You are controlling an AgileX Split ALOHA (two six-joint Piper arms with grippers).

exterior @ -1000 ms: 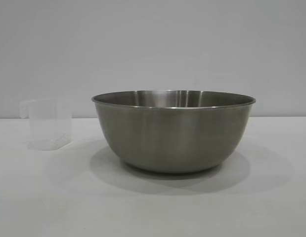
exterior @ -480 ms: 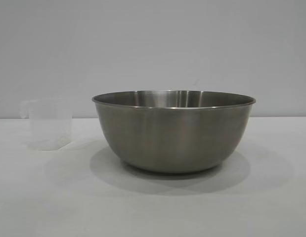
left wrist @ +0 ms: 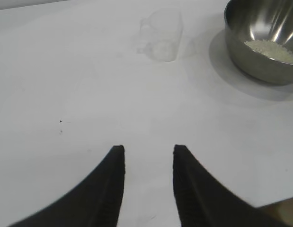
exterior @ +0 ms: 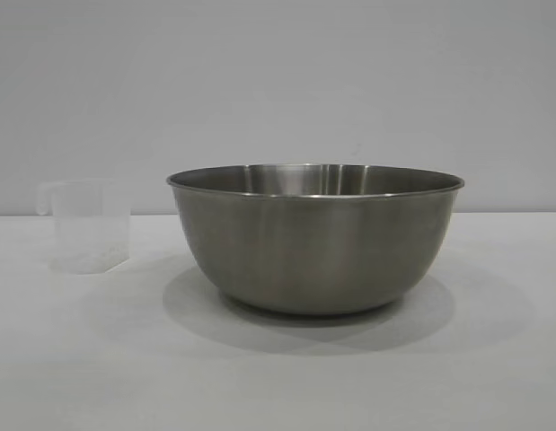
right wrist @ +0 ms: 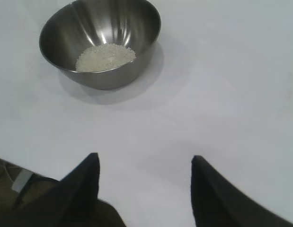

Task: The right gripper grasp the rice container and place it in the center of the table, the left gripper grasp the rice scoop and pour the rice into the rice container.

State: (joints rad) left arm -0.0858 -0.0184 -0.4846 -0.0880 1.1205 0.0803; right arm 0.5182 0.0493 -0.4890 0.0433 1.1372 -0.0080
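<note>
Rice scoop, light, slick clear plastic at the steel bowl's nine o'clock, wants gripping by its handle; left gripper and right gripper both open, empty.

Stood on the table, the rice container, upright near the middle. Lay inside the rice container, on its floor, the rice. Stood left of the rice container, near but apart, the rice scoop, upright on the table, handle turned away from the container. Hung over bare table, well back from the rice container, the left gripper and the right gripper, each empty.
</note>
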